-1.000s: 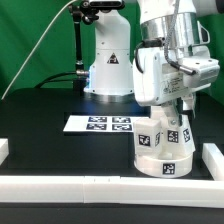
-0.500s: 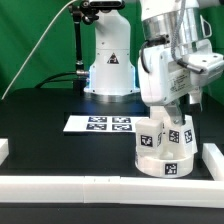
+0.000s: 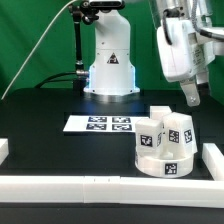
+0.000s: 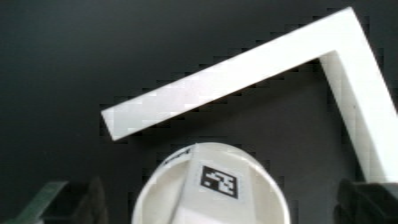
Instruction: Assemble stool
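The white round seat (image 3: 161,163) lies at the front on the exterior view's right, with tags on its rim. Short white tagged legs (image 3: 151,129) (image 3: 179,126) stand upright on it. My gripper (image 3: 190,97) hangs just above and slightly behind the legs, clear of them. Its dark fingers (image 4: 64,200) stand wide apart at the sides of the wrist view, and it is open and holds nothing. The rounded rim of the seat (image 4: 210,185), with a tagged leg on it, shows below between them.
The marker board (image 3: 97,124) lies flat left of the stool. White border bars run along the front (image 3: 60,186), the right (image 3: 213,155) and the left edge (image 3: 4,150); their corner shows in the wrist view (image 4: 240,80). The arm's base (image 3: 108,62) stands behind.
My gripper was down over the legs on the seat. It has lifted up and to the exterior view's right, leaving the legs standing uncovered.
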